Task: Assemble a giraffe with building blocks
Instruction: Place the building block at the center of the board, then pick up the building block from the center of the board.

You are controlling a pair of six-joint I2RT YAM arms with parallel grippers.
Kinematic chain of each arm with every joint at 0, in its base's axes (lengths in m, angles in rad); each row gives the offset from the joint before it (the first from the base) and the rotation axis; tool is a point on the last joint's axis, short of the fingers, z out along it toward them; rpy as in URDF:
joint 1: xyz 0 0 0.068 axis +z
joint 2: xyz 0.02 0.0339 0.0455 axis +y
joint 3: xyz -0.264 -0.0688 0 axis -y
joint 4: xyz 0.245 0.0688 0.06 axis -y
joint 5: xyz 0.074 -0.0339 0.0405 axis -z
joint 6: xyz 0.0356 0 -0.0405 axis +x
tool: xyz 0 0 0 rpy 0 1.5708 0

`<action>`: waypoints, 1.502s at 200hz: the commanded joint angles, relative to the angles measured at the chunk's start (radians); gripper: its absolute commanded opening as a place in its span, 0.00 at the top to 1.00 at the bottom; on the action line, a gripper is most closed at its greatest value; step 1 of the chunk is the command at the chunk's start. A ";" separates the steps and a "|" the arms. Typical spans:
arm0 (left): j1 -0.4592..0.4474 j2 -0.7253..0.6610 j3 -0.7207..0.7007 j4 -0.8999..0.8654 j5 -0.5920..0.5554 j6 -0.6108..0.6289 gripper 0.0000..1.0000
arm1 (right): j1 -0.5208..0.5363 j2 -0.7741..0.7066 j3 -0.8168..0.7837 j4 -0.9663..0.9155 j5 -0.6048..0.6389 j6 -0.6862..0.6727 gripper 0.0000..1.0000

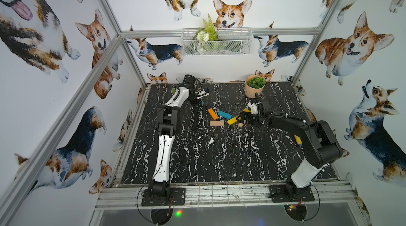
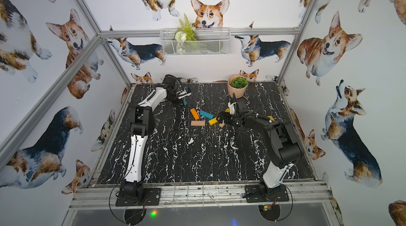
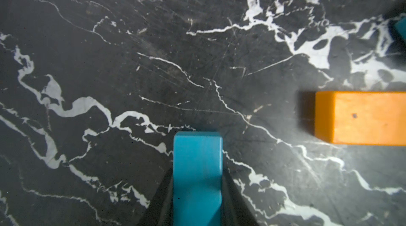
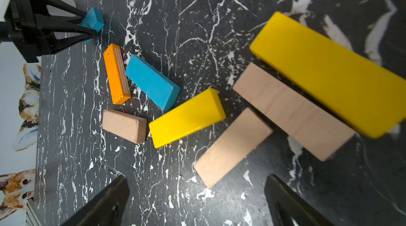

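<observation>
The right claw, spread wide, hangs just short of a slanting tan block; the left claw grips a teal block.

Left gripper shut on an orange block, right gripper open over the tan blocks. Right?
Not quite. The left gripper is shut on a teal block, not an orange one, as the left wrist view shows; the orange block lies loose on the table. The right gripper is open over the tan blocks.
</observation>
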 commanded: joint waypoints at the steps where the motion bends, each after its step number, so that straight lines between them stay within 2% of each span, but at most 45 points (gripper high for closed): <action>1: 0.002 -0.001 -0.011 -0.008 0.033 0.026 0.78 | 0.009 -0.001 0.019 -0.044 -0.007 -0.027 0.00; 7: 0.002 -0.003 -0.016 -0.004 0.033 0.020 0.63 | 0.009 -0.008 0.015 -0.045 -0.006 -0.026 0.00; 10: 0.002 -0.005 -0.019 -0.002 0.035 0.018 0.53 | 0.009 -0.011 0.014 -0.045 -0.005 -0.027 0.00; 14: 0.002 -0.007 -0.021 -0.001 0.036 0.017 0.30 | 0.010 -0.015 0.012 -0.046 -0.002 -0.028 0.00; 16: 0.000 -0.008 -0.021 0.000 0.035 0.016 0.11 | 0.010 -0.017 0.011 -0.047 -0.001 -0.028 0.00; 17: 0.000 -0.008 -0.022 0.001 0.034 0.015 0.05 | 0.009 -0.018 0.011 -0.047 -0.001 -0.028 0.00; 21: -0.001 -0.010 -0.022 0.005 0.028 0.009 0.00 | 0.009 -0.022 0.012 -0.050 0.001 -0.028 0.00; 54: -0.019 -0.077 -0.045 0.069 -0.022 -0.054 0.00 | 0.016 -0.052 0.014 -0.060 0.005 -0.028 0.00; 85: -0.048 -0.192 -0.056 0.144 -0.065 -0.210 0.00 | 0.059 -0.066 0.061 -0.108 0.052 -0.041 0.02; 111: -0.071 -0.312 -0.092 0.198 -0.140 -0.445 0.00 | 0.117 -0.045 0.138 -0.151 0.138 -0.056 0.07; 136: -0.073 -0.447 -0.195 0.249 -0.262 -0.791 0.00 | 0.181 0.007 0.243 -0.208 0.228 -0.067 0.11; 148: -0.072 -0.527 -0.290 0.270 -0.321 -0.973 0.00 | 0.210 0.034 0.288 -0.218 0.237 -0.067 0.11; 155: -0.070 -0.585 -0.397 0.324 -0.328 -1.051 0.00 | 0.228 0.056 0.313 -0.220 0.240 -0.069 0.11; 181: -0.067 -0.805 -0.870 0.671 -0.367 -1.238 0.00 | 0.274 0.152 0.441 -0.276 0.259 -0.084 0.13; 193: -0.066 -0.884 -1.033 0.740 -0.481 -1.326 0.00 | 0.280 0.197 0.490 -0.291 0.261 -0.095 0.15; 204: -0.060 -0.940 -1.130 0.769 -0.555 -1.367 0.00 | 0.281 0.239 0.529 -0.297 0.258 -0.110 0.17; 212: -0.060 -0.966 -1.179 0.763 -0.606 -1.380 0.00 | 0.282 0.270 0.558 -0.303 0.255 -0.126 0.24; 228: -0.061 -0.991 -1.209 0.698 -0.675 -1.420 0.00 | 0.292 0.328 0.625 -0.332 0.254 -0.159 0.34; 235: -0.067 -0.994 -1.204 0.643 -0.709 -1.465 0.00 | 0.299 0.349 0.655 -0.346 0.257 -0.174 0.36; 259: -0.072 -1.002 -1.230 0.568 -0.714 -1.522 0.00 | 0.330 0.425 0.726 -0.356 0.284 -0.231 0.36; 276: -0.072 -1.055 -1.343 0.631 -0.729 -1.534 0.00 | 0.336 0.498 0.813 -0.420 0.317 -0.250 0.32; 300: -0.076 -1.136 -1.491 0.762 -0.713 -1.453 0.00 | 0.339 0.572 0.894 -0.472 0.345 -0.289 0.24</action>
